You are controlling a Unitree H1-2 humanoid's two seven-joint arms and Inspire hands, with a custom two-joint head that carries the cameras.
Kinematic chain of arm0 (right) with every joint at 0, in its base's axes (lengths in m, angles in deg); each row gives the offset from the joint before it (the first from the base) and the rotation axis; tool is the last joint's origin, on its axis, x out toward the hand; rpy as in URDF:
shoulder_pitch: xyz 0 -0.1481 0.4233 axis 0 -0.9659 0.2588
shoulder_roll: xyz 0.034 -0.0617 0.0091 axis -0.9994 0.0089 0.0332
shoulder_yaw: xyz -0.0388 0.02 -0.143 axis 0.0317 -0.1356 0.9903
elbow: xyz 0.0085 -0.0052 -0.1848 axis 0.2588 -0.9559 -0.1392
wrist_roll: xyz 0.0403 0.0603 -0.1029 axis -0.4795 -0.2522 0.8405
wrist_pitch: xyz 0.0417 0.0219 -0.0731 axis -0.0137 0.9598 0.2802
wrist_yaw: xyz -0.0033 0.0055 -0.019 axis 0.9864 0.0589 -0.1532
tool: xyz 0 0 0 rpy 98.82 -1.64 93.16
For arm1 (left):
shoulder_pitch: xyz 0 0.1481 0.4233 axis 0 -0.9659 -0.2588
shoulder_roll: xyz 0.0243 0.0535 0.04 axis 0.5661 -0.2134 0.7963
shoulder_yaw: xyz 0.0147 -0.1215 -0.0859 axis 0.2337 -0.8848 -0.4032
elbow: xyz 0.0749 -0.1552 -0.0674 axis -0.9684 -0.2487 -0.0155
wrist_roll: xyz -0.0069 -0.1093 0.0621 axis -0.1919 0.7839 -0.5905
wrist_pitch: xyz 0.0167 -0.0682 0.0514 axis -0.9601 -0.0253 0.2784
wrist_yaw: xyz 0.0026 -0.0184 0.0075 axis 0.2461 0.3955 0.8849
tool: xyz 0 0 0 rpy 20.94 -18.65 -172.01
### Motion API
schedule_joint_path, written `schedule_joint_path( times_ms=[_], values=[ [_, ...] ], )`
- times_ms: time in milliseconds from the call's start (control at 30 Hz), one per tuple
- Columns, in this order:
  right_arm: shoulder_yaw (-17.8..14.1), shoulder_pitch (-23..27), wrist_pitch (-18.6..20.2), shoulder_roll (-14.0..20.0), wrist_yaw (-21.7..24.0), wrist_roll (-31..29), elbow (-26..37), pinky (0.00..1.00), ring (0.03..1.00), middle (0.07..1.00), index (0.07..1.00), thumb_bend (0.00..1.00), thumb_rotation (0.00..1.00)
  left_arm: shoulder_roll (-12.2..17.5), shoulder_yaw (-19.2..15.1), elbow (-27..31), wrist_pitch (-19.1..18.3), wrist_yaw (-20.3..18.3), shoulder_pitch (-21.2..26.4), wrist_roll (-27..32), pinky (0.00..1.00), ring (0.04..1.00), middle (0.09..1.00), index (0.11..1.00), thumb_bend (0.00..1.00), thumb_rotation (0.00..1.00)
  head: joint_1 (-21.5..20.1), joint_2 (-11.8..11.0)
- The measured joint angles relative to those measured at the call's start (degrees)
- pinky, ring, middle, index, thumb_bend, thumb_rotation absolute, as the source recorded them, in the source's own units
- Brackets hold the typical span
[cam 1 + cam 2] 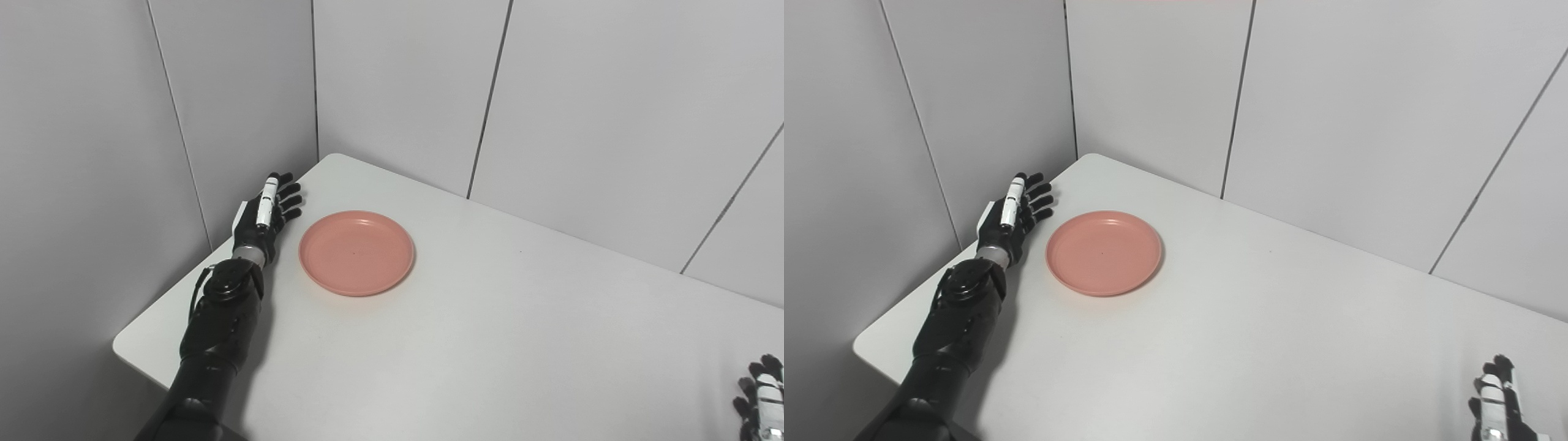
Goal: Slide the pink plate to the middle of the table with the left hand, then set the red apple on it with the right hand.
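White table (490, 343), set into a corner of grey panelled walls (398, 79); its far corner points toward the wall junction and its left corner lies at lower left. The pink plate (356, 252), empty and flat on the table, sits near the far-left edge, between the far corner and the left corner, well apart from the table's middle. The left robot hand (264, 215) lies just beside the plate's left rim, fingers extended and apart, holding nothing; contact with the rim cannot be confirmed. The right robot hand (1497, 398) shows only partly at the near-right edge, apparently empty; whether its fingers are spread or closed cannot be told. No red apple appears in either view. Judged progress: the slide appears not yet completed, the plate being still off-centre; the push toward the middle and the apple placement remain.
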Motion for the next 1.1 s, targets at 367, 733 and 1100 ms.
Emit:
schedule_joint_path(
  times_ms=[367, 733, 1100],
  values=[
    [-0.06, 0.0, 0.51, -0.2, -0.01, -0.1, 0.35, 1.0, 0.981, 0.984, 0.99, 0.06, 1.0, -0.03, 1.51, -0.8, 1.03, -0.06, 0.24, 0.0, 0.82, 0.837, 0.833, 0.813, 0.34, 0.98, -0.35, 0.26],
    [-0.04, 0.02, 0.79, -0.32, -0.01, 0.07, 0.5, 1.0, 0.983, 0.986, 0.993, 0.06, 1.0, -0.79, 3.33, 0.83, 0.04, -0.06, 0.09, 0.15, 0.84, 0.851, 0.854, 0.833, 0.32, 1.0, -0.62, 0.53],
    [0.06, 0.02, 0.78, -0.31, 0.0, 0.28, 0.52, 1.0, 0.983, 0.99, 0.996, 0.05, 1.0, -2.71, 4.15, 3.29, -2.4, 0.43, 0.06, 0.13, 0.85, 0.846, 0.854, 0.838, 0.3, 1.0, -0.97, 0.88]
  ],
)
